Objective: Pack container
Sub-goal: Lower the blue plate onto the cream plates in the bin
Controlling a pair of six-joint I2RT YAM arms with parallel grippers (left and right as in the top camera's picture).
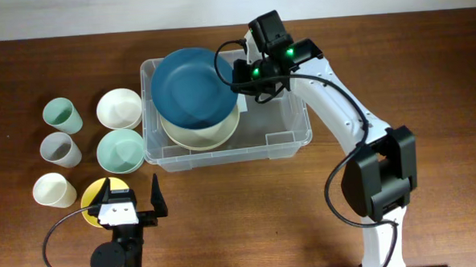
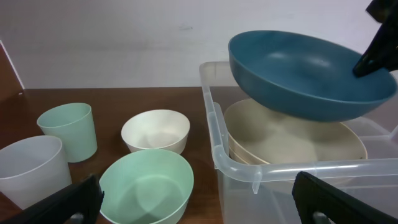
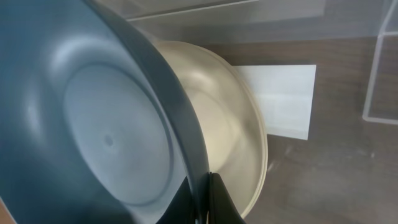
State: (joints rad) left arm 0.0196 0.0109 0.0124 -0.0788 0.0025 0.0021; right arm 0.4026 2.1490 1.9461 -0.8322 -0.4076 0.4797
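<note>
The container [image 1: 290, 119], a clear rectangular bin with rounded corners and a rolled rim, sits mid-table, with a white label [image 3: 281, 99] on its base. A cream bowl [image 1: 210, 133] lies inside at its left end. The right gripper [image 1: 238, 75] is clamped on the rim of a blue bowl [image 1: 189, 87], held tilted above the cream one. The left gripper [image 1: 130, 189] hovers near the table's front edge, jaws apart, over a yellow dish [image 1: 92, 196]. Left of the bin stand 2 bowls, white [image 1: 119, 108] and green [image 1: 120, 151], and 3 cups, green [image 1: 62, 115], grey [image 1: 60, 149] and cream [image 1: 54, 190].
</note>
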